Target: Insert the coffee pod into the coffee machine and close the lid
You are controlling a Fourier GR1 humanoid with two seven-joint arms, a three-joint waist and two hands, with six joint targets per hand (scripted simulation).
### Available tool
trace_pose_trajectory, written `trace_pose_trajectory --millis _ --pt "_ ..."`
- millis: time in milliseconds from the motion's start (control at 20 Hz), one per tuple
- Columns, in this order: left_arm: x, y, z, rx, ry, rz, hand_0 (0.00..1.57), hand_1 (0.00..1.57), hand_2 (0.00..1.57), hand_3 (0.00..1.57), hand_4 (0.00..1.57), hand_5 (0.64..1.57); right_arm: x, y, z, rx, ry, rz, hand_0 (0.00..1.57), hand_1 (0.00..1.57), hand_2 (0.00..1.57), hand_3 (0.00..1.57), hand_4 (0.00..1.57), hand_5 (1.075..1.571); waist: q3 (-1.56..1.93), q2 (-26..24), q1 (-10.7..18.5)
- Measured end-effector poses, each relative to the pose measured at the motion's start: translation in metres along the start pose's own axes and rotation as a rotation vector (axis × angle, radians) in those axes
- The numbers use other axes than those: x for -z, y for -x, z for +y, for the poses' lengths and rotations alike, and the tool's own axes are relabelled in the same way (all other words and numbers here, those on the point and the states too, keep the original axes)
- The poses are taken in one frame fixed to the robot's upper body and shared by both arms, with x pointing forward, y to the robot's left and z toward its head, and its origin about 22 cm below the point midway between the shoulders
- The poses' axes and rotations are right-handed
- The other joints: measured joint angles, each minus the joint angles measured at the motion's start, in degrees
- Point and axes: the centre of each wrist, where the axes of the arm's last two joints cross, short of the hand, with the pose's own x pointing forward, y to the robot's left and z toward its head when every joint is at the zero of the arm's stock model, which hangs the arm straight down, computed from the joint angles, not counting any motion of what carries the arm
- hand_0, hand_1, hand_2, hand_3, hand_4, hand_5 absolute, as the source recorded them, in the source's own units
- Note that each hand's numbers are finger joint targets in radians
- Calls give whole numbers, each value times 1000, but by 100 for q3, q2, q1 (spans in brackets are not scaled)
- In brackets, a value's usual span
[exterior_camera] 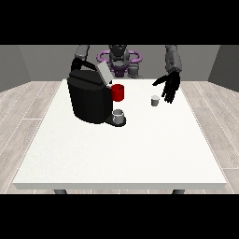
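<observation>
A black coffee machine (pixel 88 98) stands on the white table (pixel 121 144) at the left, its grey lid (pixel 104 72) tilted up. A grey cup (pixel 119 115) sits on its drip base. A small grey coffee pod (pixel 155 100) stands on the table right of the machine. The hand at the view's right (pixel 170 86) hangs just right of the pod and a little above it, fingers straight and pointing down, holding nothing. The hand at the view's left is partly hidden behind the machine.
A red pod holder is fixed to the machine's spout side, above the grey cup. The table's front half lies bare towards the camera. Wooden floor surrounds the table.
</observation>
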Motion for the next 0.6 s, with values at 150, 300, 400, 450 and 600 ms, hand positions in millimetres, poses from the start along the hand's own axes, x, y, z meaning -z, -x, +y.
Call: trace_pose_trajectory --millis 150,300,400,450,600 --pt "9 -3 -8 44 3 2 0 0 423 0 0 1571 7 5 -2 17 -1 12 0 0 0 0 0 1571 1 83 62" --pt "20 -6 -13 77 -5 2 760 760 877 622 0 1571 12 7 2 29 -2 32 0 0 0 0 0 1571 1 107 97" --pt "26 -9 -22 104 -13 -5 940 940 950 692 81 1571 13 10 3 21 -7 49 0 0 0 0 0 1571 2 64 125" --pt "28 -9 -22 121 -30 -9 839 839 918 756 298 1571 15 8 3 20 -9 45 0 0 0 0 0 1571 1 108 103" --pt "34 -15 -25 189 -48 -39 1071 1071 1132 931 465 1571 16 15 3 12 -19 52 0 0 0 0 0 1571 1 135 127"
